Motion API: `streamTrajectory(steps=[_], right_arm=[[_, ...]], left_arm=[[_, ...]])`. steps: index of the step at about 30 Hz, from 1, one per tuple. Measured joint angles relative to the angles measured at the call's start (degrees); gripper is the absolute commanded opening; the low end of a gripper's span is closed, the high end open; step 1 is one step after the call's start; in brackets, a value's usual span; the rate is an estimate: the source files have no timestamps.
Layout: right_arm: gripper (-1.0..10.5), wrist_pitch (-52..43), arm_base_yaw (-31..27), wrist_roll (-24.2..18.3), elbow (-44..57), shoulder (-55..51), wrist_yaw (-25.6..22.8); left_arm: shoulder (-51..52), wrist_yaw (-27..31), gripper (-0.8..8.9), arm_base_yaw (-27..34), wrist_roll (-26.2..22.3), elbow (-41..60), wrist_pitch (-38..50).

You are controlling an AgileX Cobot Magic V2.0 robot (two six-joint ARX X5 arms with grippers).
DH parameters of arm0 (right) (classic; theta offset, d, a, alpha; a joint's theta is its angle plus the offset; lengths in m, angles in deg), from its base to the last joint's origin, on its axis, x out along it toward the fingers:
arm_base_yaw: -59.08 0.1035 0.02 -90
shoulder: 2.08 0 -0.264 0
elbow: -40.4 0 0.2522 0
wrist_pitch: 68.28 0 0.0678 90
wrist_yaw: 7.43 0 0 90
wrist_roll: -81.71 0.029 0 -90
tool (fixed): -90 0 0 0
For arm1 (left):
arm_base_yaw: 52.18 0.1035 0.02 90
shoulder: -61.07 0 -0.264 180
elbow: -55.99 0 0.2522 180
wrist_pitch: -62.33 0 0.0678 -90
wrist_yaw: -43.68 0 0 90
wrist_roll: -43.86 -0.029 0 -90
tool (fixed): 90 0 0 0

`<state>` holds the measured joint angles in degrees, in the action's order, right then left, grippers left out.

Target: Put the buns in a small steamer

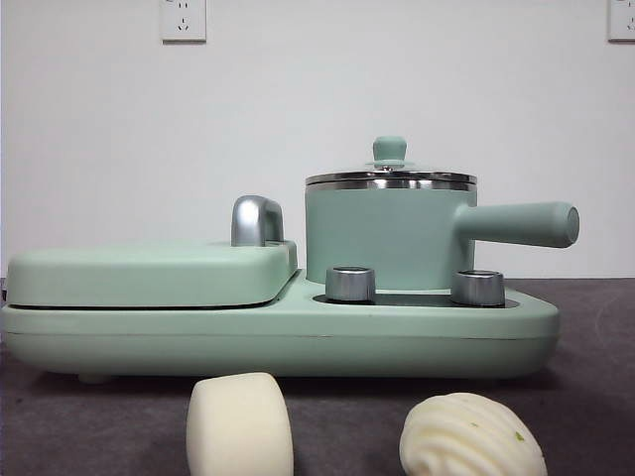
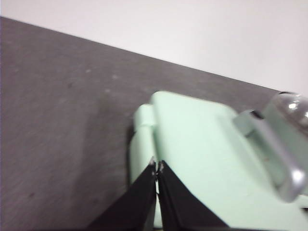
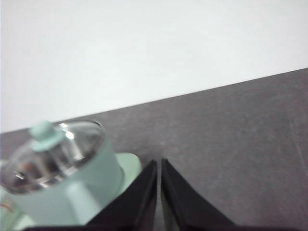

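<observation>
The small steamer (image 1: 389, 230), a mint-green pot with a steel rim, a straight side handle and a green-knobbed glass lid, stands lid-on at the right of the mint-green cooker base (image 1: 278, 332). It also shows in the right wrist view (image 3: 67, 168). Two cream-white buns lie on the dark table in front: a smooth cylinder bun (image 1: 239, 424) and a ridged shell-shaped bun (image 1: 472, 434) with a tiny green speck. My left gripper (image 2: 157, 166) is shut and empty above the grill's end. My right gripper (image 3: 159, 163) is shut and empty beside the steamer. Neither arm shows in the front view.
The flat lidded grill section (image 1: 149, 273) with a steel handle (image 1: 256, 220) fills the left of the base; it also shows in the left wrist view (image 2: 207, 154). Two steel knobs (image 1: 350, 284) sit at the base's front. A white wall stands behind.
</observation>
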<state>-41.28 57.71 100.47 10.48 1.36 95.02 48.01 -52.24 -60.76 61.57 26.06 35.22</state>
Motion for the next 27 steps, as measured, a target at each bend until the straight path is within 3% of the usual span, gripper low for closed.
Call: streamTrajectory(steps=[4,10,17,23,27], right_arm=[[0.1,5.0,1.0,1.1,-8.1,4.9,3.0],[0.1,15.0,1.4,0.1,-20.8,14.5,11.5],[0.1,25.3,1.4,-6.2,-31.9,24.6,22.3],[0.1,26.4,1.4,-11.5,-34.7,28.4,29.7],[0.1,26.4,1.4,-13.7,-34.7,28.5,30.3]], left_arm=[[-8.2,-1.9,0.09,-1.6,0.1,-7.7,-1.0],[-20.9,-8.2,0.08,-3.6,-1.1,-21.1,-6.1],[-33.2,-19.2,0.08,-5.4,-6.6,-33.0,-13.8],[-38.0,-30.8,0.08,-7.5,-11.2,-37.7,-17.3],[-38.2,-32.0,0.1,-8.1,-12.4,-37.8,-17.3]])
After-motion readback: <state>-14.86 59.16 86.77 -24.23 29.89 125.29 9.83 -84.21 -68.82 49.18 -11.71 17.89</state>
